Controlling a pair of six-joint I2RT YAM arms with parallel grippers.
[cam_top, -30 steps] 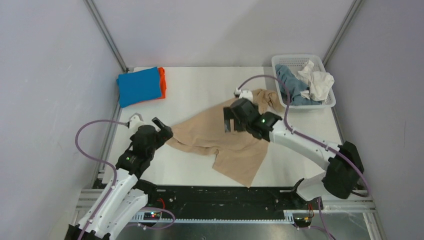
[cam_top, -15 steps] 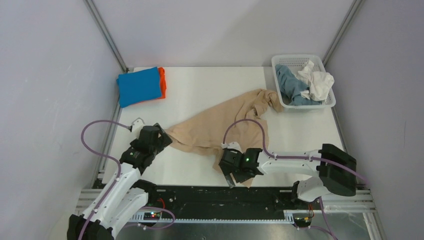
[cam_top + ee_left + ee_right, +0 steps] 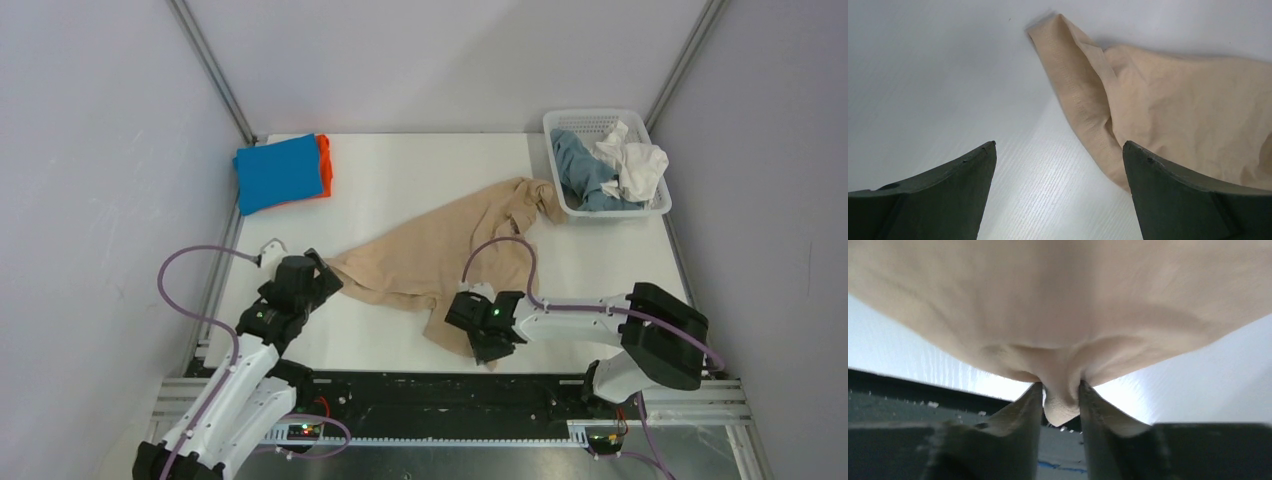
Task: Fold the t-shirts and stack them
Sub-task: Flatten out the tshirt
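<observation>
A beige t-shirt (image 3: 430, 255) lies spread and rumpled across the middle of the table. My right gripper (image 3: 487, 347) is at its near corner by the table's front edge. In the right wrist view that gripper (image 3: 1060, 390) is shut on a pinched fold of the beige t-shirt (image 3: 1058, 305). My left gripper (image 3: 322, 270) stands open at the shirt's left corner. In the left wrist view only table shows between its fingers (image 3: 1059, 145), with the beige hem (image 3: 1083, 100) just ahead and beside the right finger. A folded blue t-shirt (image 3: 278, 172) lies on an orange one (image 3: 323, 165) at the back left.
A white mesh basket (image 3: 600, 119) at the back right holds a grey-blue t-shirt (image 3: 580, 170) and a white t-shirt (image 3: 635, 165). Grey walls enclose the table. A black rail (image 3: 420, 395) runs along the front edge just below the right gripper.
My right arm swung from the shirt's far part down to its near corner, and its jaws closed on the cloth. The left gripper stayed open at the left corner, barely shifting.
</observation>
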